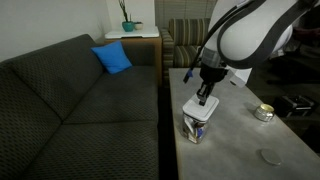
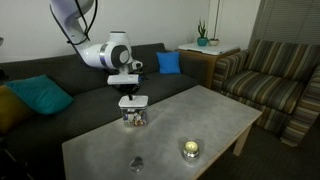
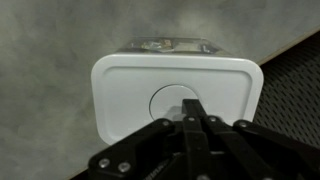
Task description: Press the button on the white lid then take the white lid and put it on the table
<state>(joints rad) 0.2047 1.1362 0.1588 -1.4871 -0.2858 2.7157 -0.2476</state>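
Note:
The white lid point(image 3: 130, 95) sits on a clear container point(image 1: 196, 128) near the sofa-side edge of the light-grey table point(image 1: 240, 135). It also shows in an exterior view point(image 2: 132, 101). A round button point(image 3: 165, 100) is at the lid's centre. My gripper point(image 3: 192, 108) is shut, fingers together, with the tips on the button's edge. In both exterior views the gripper point(image 1: 205, 96) points straight down onto the lid point(image 1: 200, 106). The gripper point(image 2: 128, 90) holds nothing.
A small round silvery tin point(image 1: 264, 113) and a flat grey disc point(image 1: 270, 156) lie on the table. A dark sofa point(image 1: 80, 110) with a blue cushion point(image 1: 112, 58) borders the table edge. A striped armchair point(image 2: 275, 80) stands beyond the table's end.

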